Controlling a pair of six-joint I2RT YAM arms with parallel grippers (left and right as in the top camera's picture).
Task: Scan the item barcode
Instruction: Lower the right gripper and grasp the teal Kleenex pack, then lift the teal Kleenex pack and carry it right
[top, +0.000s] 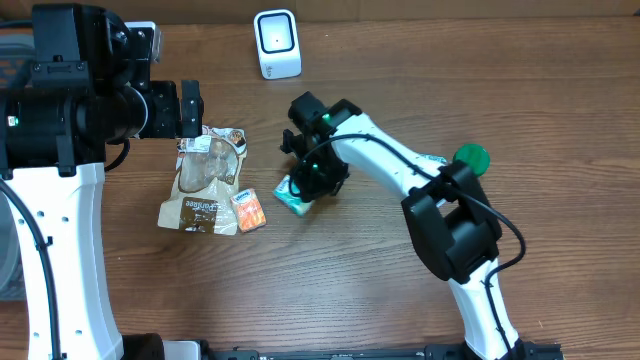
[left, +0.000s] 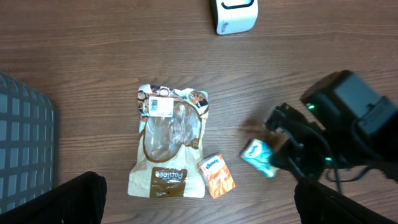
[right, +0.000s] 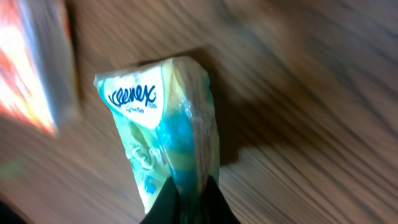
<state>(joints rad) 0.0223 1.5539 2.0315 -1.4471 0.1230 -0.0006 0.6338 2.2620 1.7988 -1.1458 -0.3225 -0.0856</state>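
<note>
Right gripper (right: 186, 200) jaws pinched shut on one end of the Kleenex tissue pack (right: 165, 137), mid-table, just right of orange pack (top: 248, 209). Left gripper (top: 190, 110) jaws wide, empty, by brown pouch (top: 205, 185).

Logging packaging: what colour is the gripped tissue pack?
Teal-green tissue pack with a white label; right wrist view shows it best.
</note>
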